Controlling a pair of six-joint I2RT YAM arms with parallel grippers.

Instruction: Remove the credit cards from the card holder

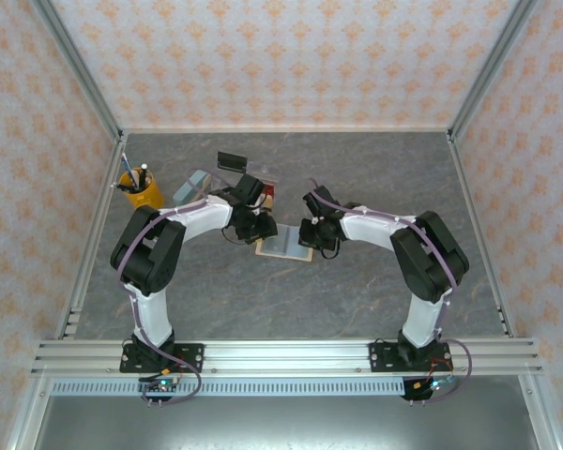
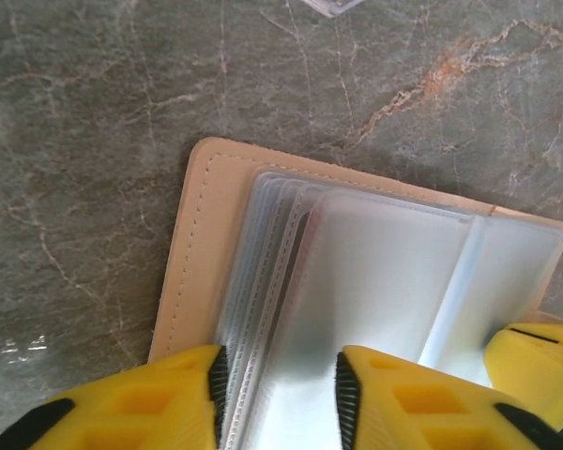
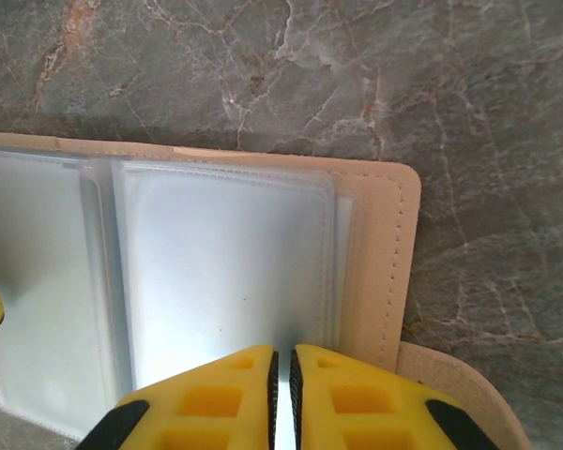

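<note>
At the middle of the grey marbled bench, a tan leather-like bifold card holder lies open; the left gripper stands parted over its clear sleeves, the right gripper pinched on a sleeve's edge.

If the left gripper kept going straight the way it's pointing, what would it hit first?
Probably the frosted clear plastic sleeves of the open tan leather-like card holder, lying right ahead of the left gripper and between its parted yellow fingers; depth is unclear.
</note>
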